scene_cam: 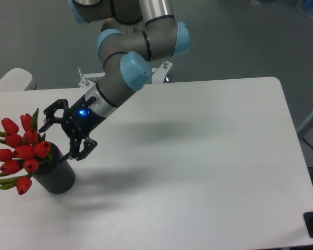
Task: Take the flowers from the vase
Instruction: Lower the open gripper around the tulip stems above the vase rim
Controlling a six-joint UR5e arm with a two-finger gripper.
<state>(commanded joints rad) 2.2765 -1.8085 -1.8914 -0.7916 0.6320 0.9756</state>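
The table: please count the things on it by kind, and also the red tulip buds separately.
Vase: 1
Bunch of flowers, standing in the vase: 1
Red buds visible in the bunch: 10
Total things on the table: 2
The open gripper hangs beside the flowers, not touching them.

Counting it up: ten red tulip buds (22,153) in one dark vase (57,176), one robot arm (128,62), one gripper (56,139), one white table (208,156).
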